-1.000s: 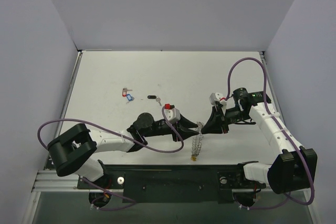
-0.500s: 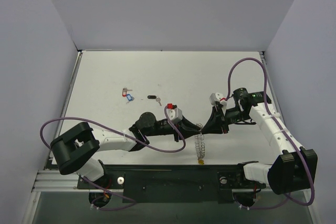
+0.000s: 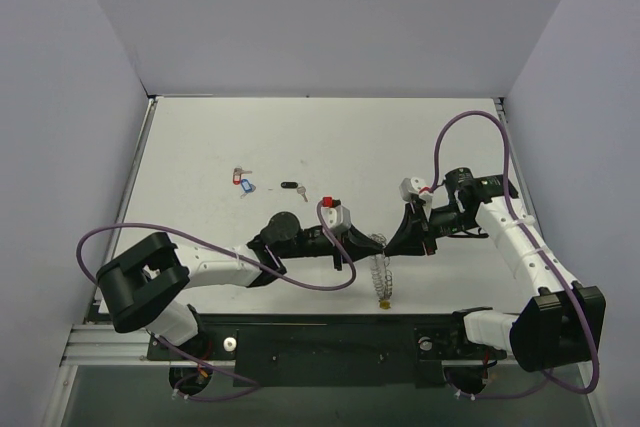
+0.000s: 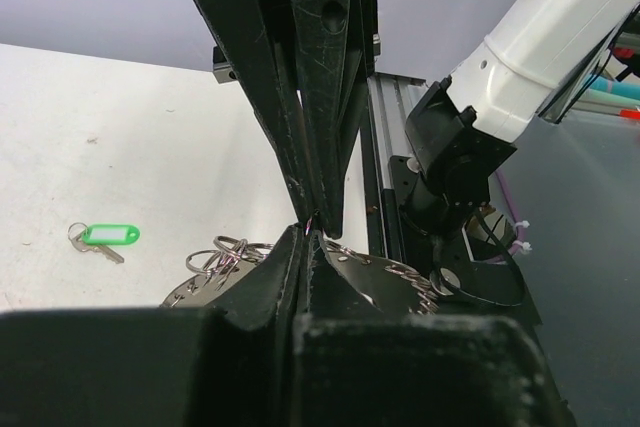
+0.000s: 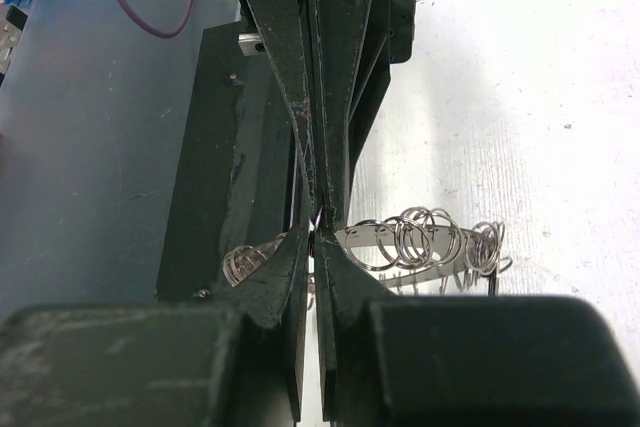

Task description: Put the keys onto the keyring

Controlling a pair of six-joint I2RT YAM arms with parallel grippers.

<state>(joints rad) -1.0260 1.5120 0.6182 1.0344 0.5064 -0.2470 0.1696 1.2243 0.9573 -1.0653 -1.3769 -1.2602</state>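
Note:
The keyring (image 3: 378,269) hangs edge-on above the table between both grippers, its yellow tag (image 3: 383,302) at the bottom. My left gripper (image 3: 366,245) comes from the left and is shut on its upper edge. Tip to tip with it, my right gripper (image 3: 391,244) is also shut on the ring. In the left wrist view the shut jaws (image 4: 310,234) meet the ring's band (image 4: 395,269), with small loops (image 4: 228,250) beside them. The right wrist view shows its jaws (image 5: 320,229) pinching the looped band (image 5: 432,239). Keys with red and blue tags (image 3: 243,181) and a black key (image 3: 290,186) lie at the left. A green-tagged key (image 4: 106,235) lies on the table.
The white table (image 3: 300,137) is walled by grey panels on three sides. The black base rail (image 3: 330,345) runs along the near edge. Purple cables (image 3: 300,282) loop off both arms over the table.
My left gripper has closed from open onto the keyring and shifted slightly right. The hanging ring swung slightly to the right. The right arm has stayed still.

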